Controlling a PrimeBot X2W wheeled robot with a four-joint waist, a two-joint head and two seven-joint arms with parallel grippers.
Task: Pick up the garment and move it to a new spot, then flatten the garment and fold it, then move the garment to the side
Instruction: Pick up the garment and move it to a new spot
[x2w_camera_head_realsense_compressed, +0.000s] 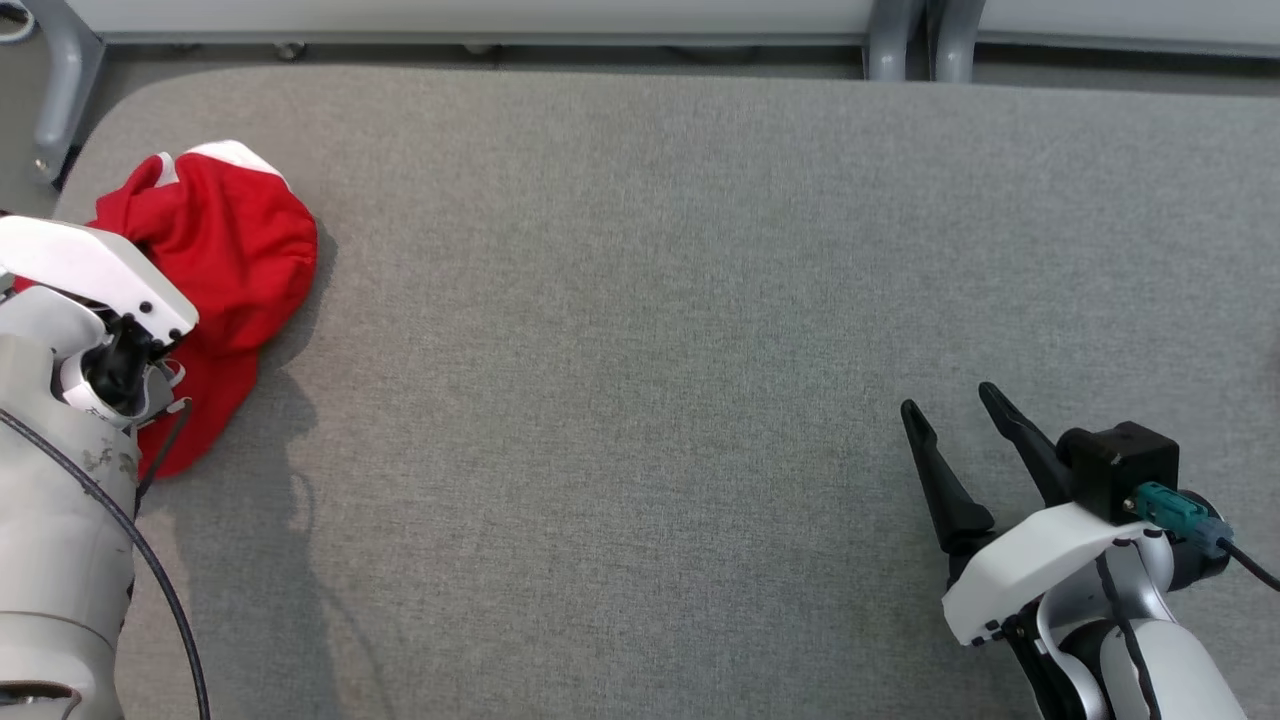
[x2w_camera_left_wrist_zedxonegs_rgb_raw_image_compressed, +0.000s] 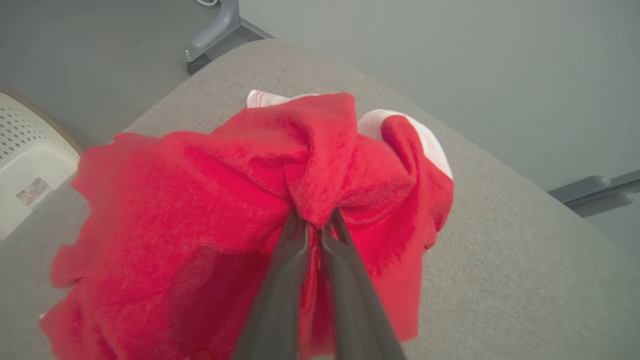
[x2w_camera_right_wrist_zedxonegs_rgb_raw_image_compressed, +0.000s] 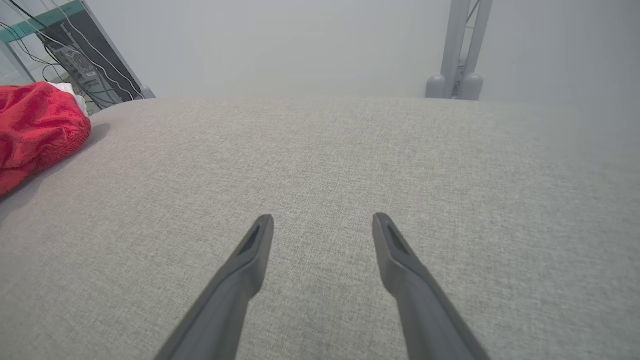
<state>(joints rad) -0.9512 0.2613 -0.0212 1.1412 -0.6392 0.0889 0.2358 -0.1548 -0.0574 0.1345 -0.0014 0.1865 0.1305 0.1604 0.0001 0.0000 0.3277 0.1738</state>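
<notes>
The red garment (x2w_camera_left_wrist_zedxonegs_rgb_raw_image_compressed: 190, 200), bunched at far left, looks soft, limp and light. The left gripper (x2w_camera_left_wrist_zedxonegs_rgb_raw_image_compressed: 314, 222) pinches a raised fold, likely a sound hold. The right gripper (x2w_camera_head_realsense_compressed: 950, 400) gapes empty.

Both arms are clad in glossy white shells over silver-grey joints, and small dark screws (x2w_camera_head_realsense_compressed: 148, 308) are set in the covers. The left forearm (x2w_camera_head_realsense_compressed: 60, 520) is flecked with dark scuffs and trailed by a thin black cable (x2w_camera_head_realsense_compressed: 160, 590). The right wrist (x2w_camera_head_realsense_compressed: 1040, 570) is topped by a black box-shaped camera (x2w_camera_head_realsense_compressed: 1120, 465) with a teal plug (x2w_camera_head_realsense_compressed: 1170, 505). The long tapered fingers (x2w_camera_right_wrist_zedxonegs_rgb_raw_image_compressed: 400, 270) are matt dark grey.
</notes>
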